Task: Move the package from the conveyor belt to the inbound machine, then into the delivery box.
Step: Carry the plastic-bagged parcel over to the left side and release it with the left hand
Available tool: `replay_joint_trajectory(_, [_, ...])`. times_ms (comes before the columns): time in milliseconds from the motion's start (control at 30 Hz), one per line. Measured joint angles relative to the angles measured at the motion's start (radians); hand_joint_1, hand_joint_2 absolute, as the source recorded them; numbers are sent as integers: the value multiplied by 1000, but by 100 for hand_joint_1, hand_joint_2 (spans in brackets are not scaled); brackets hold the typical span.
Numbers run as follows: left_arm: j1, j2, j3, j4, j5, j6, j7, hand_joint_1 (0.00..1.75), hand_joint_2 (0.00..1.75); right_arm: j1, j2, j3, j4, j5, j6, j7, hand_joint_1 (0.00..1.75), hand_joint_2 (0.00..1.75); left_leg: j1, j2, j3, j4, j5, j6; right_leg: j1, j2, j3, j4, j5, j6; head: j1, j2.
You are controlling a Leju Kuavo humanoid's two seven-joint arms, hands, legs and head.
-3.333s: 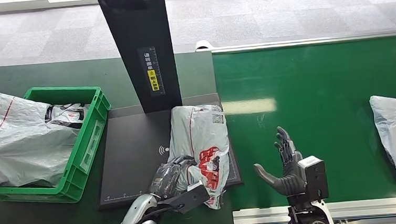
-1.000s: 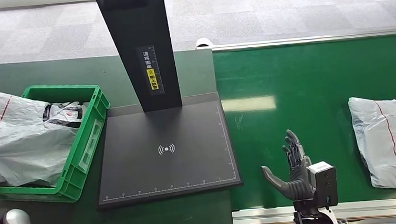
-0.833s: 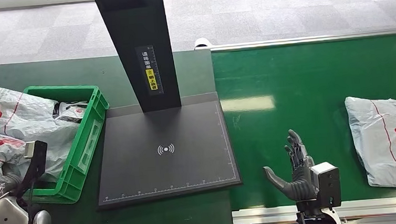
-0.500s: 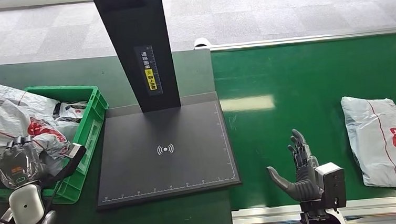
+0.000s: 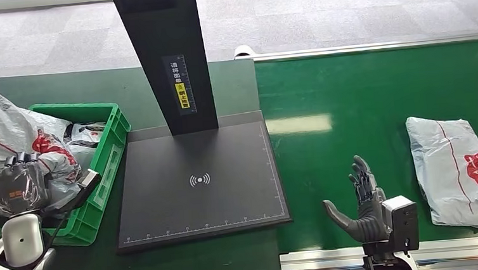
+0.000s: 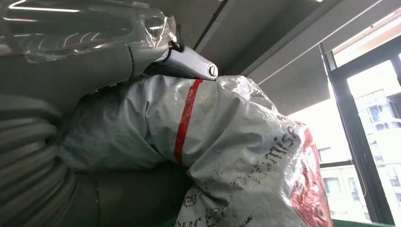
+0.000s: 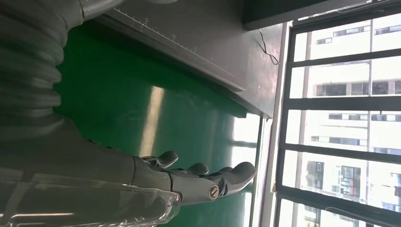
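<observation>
Several packages are showing. The left hand (image 5: 18, 188) is gripping one package (image 5: 50, 154), fingers wrapped around it, directly over the green box (image 5: 108, 160); release is likely next. The right hand (image 5: 362, 206) is hovering over the belt (image 5: 361, 101), fingers spread, nearer the package (image 5: 458, 170) lying lengthwise beside it.

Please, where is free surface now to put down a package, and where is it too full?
The black scanner plate, between the green crate and the conveyor belt, is bare. The belt is bare between the plate and the waiting package; the right hand hovers open there. The crate is crowded: the left hand holds a package over heaped bags.
</observation>
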Motion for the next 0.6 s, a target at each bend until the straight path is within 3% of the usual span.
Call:
replay_joint_trajectory(133, [23, -49, 6, 10, 0, 0, 0, 175, 175, 0, 2, -2, -2, 9, 3, 0, 0, 175, 0, 0, 0, 0, 0, 0, 0, 0, 0, 0, 0, 0, 0, 0])
replay_joint_trajectory(300, [97, -123, 125, 0, 0, 11, -1, 175, 175, 1, 9, -5, -2, 27, 11, 1, 0, 175, 0, 2, 0, 0, 0, 0, 0, 1, -1, 0, 0, 0, 0, 0])
replay_joint_trajectory(400, [125, -139, 190, -7, 0, -12, 0, 175, 175, 1, 10, -6, -3, 32, 12, 0, 0, 175, 0, 1, 0, 0, 0, 0, 0, 1, -1, 0, 0, 0, 0, 0])
replay_joint_trajectory(600, [138, -151, 226, -7, 0, -60, -1, 175, 175, 1, 10, -9, -4, 33, 12, 0, 0, 175, 0, 1, 0, 0, 0, 0, 0, 1, 0, 0, 0, 0, 0, 0])
